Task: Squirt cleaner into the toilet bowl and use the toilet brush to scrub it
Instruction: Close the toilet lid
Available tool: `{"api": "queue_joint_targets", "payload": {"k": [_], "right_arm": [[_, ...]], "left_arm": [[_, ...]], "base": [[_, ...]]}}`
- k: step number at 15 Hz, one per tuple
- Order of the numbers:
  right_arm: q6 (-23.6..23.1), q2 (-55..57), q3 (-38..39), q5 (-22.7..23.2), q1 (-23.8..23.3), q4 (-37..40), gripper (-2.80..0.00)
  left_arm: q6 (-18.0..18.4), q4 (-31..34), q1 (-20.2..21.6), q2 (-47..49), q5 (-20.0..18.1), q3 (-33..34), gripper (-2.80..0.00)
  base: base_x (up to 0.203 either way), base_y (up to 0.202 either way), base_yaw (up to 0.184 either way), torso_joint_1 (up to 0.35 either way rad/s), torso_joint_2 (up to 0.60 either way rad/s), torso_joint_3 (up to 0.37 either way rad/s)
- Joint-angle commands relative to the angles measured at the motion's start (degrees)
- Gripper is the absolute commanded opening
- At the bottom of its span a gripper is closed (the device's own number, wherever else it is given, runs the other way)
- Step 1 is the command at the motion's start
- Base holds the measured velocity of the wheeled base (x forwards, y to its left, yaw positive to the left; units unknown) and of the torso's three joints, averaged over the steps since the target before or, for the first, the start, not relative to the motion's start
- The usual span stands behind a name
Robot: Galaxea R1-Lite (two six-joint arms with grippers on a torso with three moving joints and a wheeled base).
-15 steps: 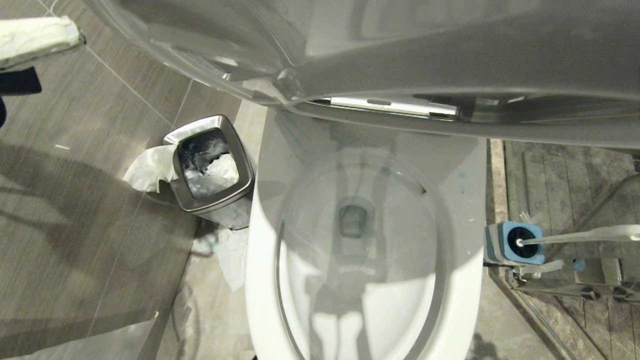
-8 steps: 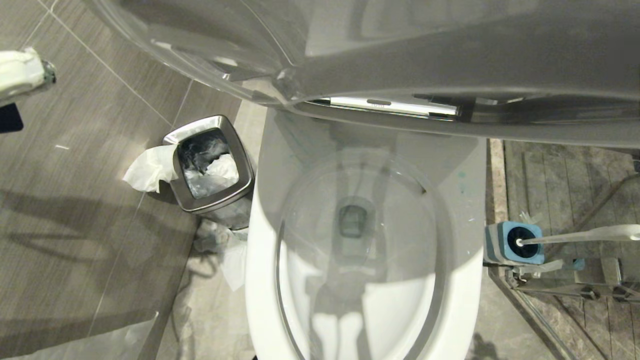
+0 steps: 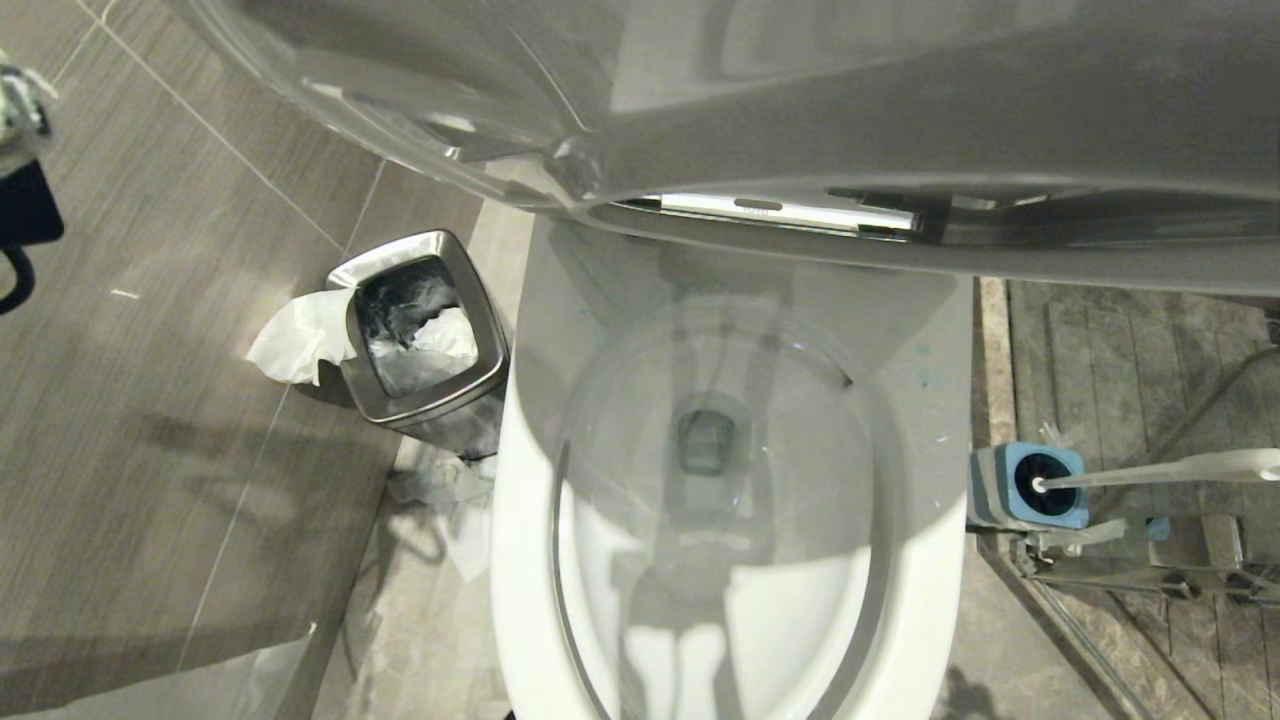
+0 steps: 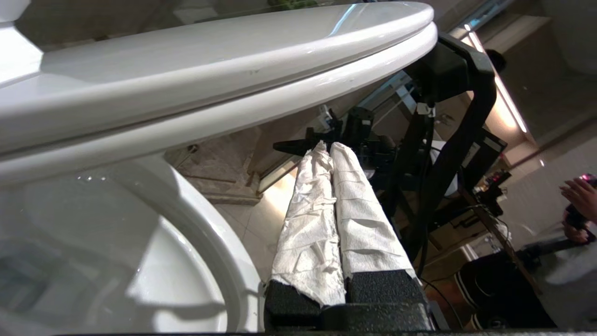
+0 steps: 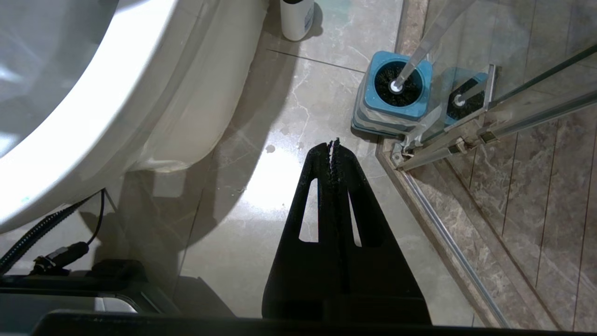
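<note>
While the toilet brush [image 5: 395,85] stands in its blue holder [image 5: 392,93] beside the toilet bowl [image 3: 720,560], its bristles mostly hidden, both grippers, left [image 4: 328,148] and right [image 5: 333,143], hang with jaws closed, empty.

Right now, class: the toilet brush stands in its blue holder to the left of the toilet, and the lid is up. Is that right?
Not quite. The brush stands in its holder to the right of the toilet, as the head view shows. The lid is indeed up.

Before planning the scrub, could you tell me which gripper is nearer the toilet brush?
Right. The right gripper hangs beside the toilet brush; the left gripper is across the toilet bowl.
</note>
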Motion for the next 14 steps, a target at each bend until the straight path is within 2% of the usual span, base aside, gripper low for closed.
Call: {"api": "queue_joint_targets", "payload": {"k": [1,4,10,11,12,13,14], "right_arm": [[0.02,0.06,0.0,0.0,0.02,-0.05,-2.8],[0.02,0.06,0.0,0.0,0.1,-0.05,-2.8],[0.02,0.06,0.0,0.0,0.02,-0.05,-2.8],[0.02,0.06,0.0,0.0,0.02,-0.05,-2.8],[0.02,0.06,0.0,0.0,0.02,-0.05,-2.8],[0.02,0.06,0.0,0.0,0.02,-0.05,-2.8],[0.02,0.06,0.0,0.0,0.03,-0.05,-2.8]], "left_arm": [[-0.24,-0.61,-1.64,0.86,-0.47,-0.35,-2.8],[-0.32,-1.19,-3.42,1.72,-0.47,-0.24,-2.8],[0.03,-4.26,-3.51,2.63,-0.47,0.09,-2.8],[0.03,-3.92,-3.51,2.63,1.1,0.26,-2.8],[-0.03,-2.9,-3.59,2.7,5.18,0.34,-2.8],[-0.05,-0.41,-3.74,2.83,11.28,0.31,-2.8],[0.01,3.32,-3.98,2.96,19.6,0.18,-2.8]], "base": [[0.0,0.0,0.0,0.0,0.0,0.0],[0.0,0.0,0.0,0.0,0.0,0.0],[0.0,0.0,0.0,0.0,0.0,0.0],[0.0,0.0,0.0,0.0,0.0,0.0],[0.0,0.0,0.0,0.0,0.0,0.0],[0.0,0.0,0.0,0.0,0.0,0.0],[0.0,0.0,0.0,0.0,0.0,0.0]]}}
